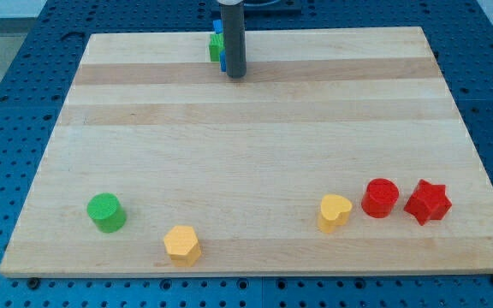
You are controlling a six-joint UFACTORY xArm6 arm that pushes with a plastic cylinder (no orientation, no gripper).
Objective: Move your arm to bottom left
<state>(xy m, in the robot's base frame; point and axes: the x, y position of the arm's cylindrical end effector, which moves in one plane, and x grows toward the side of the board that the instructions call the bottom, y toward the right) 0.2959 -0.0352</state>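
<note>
The scene is lit brightly and evenly from above. Only short, soft shadows are cast under the blocks near the board's (255, 128) bottom edge. A faint sheen is seen on the pale wood. Focus is kept sharp throughout, and no edge distortion is noticed.

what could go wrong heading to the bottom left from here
My tip sits at the view's top, beside the green block and blue block partly hidden behind the rod; starting off could nudge them. Near the bottom left, the green cylinder and yellow hexagonal block could get bumped.
</note>
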